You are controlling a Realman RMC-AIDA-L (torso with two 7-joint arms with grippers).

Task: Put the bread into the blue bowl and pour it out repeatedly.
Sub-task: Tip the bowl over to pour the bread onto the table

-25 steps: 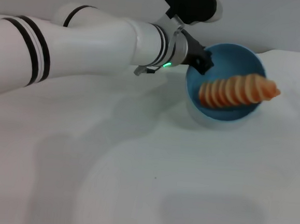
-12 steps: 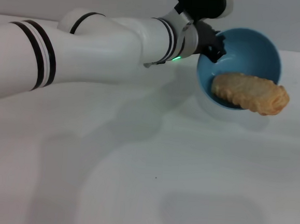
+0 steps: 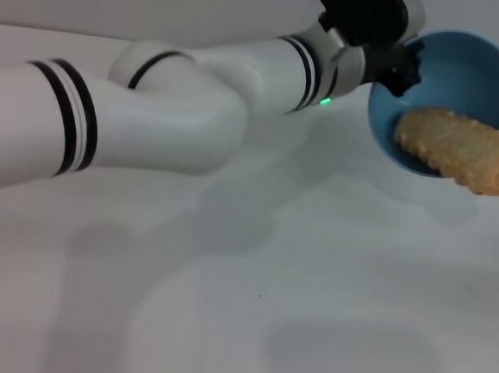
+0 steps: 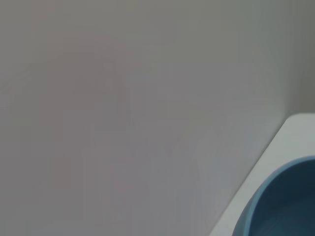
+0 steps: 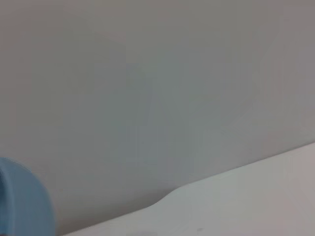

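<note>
Head view: pouring under way, bread (image 3: pixel 461 151) slipping over the lip of the blue bowl (image 3: pixel 465 78).

Compared with a second ago, lifted higher and carried further toward the right edge of the view, tipped more steeply, mouth turned toward the camera; bread now flat side up, still mostly in the bowl, only its end out past the lower right rim. Judged as not yet emptied, drop onto the white table (image 3: pixel 312 269) expected just below the bowl. Left gripper (image 3: pixel 403 65) clamped on the left rim of the bowl. Right gripper not seen. Wide bare table in front of the bowl; little room beyond the bowl, wall close behind.
</note>
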